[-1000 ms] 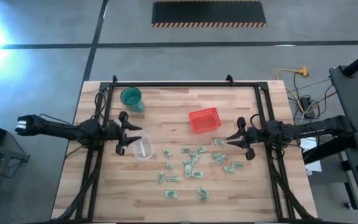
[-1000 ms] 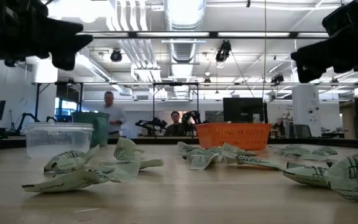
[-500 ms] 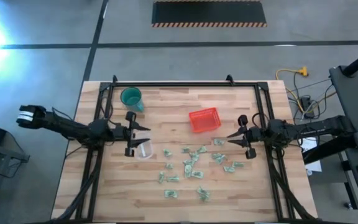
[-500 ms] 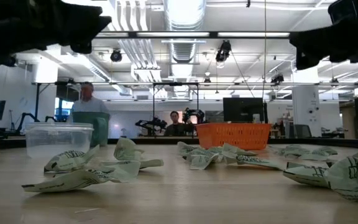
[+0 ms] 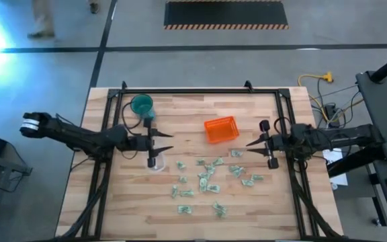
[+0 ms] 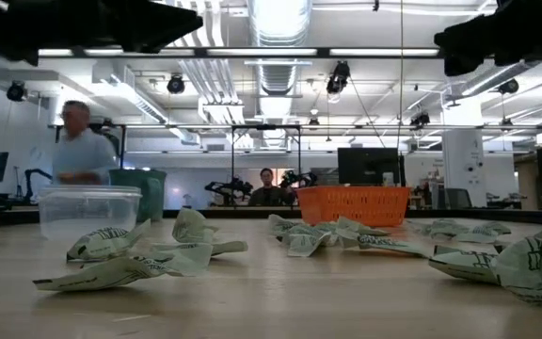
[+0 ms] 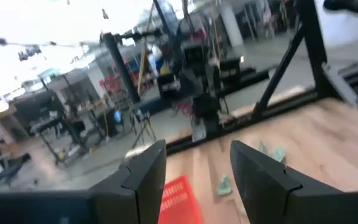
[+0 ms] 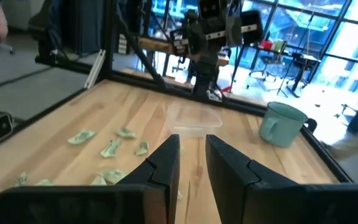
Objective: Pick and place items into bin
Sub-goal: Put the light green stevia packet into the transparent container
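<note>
The right pincer (image 5: 252, 142), fingers slightly apart and empty, is hovering nearest the crumpled green paper pieces (image 5: 207, 176), scattered at its seven o'clock, the red basket (image 5: 221, 129) at ten o'clock.

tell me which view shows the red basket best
The high view: the whole red basket shows from above, clear of both arms. The low view shows only its side wall; the left wrist view catches a corner; the right wrist view misses it.
</note>
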